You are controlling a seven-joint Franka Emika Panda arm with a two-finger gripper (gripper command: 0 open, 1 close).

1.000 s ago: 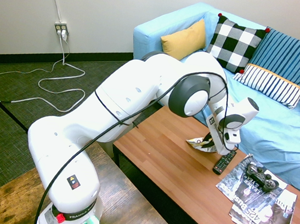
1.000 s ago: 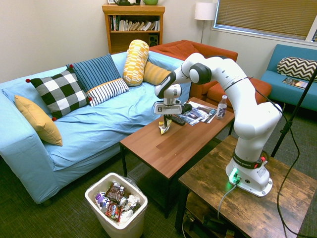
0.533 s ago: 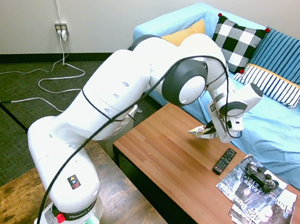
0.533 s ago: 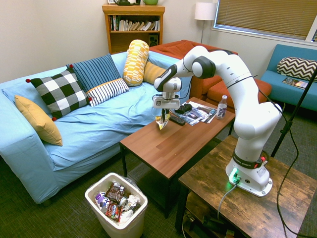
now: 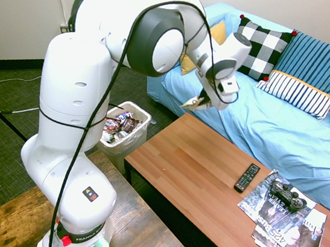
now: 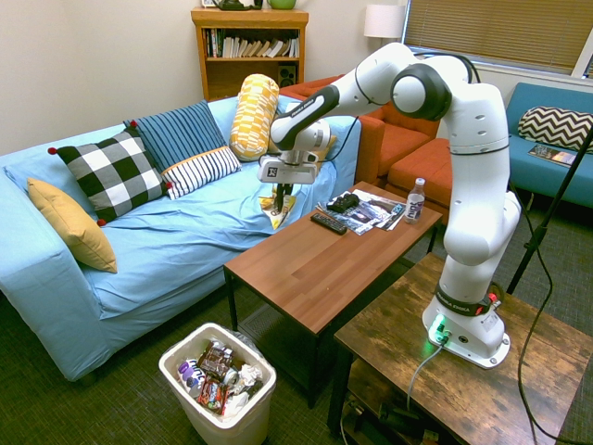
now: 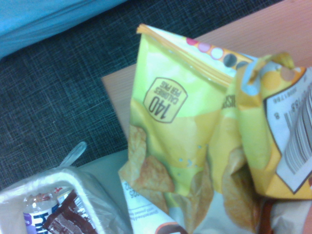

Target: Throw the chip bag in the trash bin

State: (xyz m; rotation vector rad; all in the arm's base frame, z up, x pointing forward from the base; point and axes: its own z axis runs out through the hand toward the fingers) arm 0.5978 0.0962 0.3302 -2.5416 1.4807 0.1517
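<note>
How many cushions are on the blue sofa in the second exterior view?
5. Mustard cushion at the near end, checked cushion next, dark striped cushion behind the white striped cushion, and patterned yellow bolster nearest the arm. Another may hide behind the gripper.

The gripper [image 6: 281, 192] is hanging in open air above the sofa-side edge of the table [image 6: 315, 269], its jaws clamping the chip bag [image 6: 279, 209] well clear of the bare wood below. The remote [image 6: 328, 222], magazines [image 6: 371, 211] and bottle [image 6: 416, 200] are crowding only the table's far end. The trash bin [image 6: 219, 426] is standing on the floor off the near end, open-topped but already holding wrappers.
</note>
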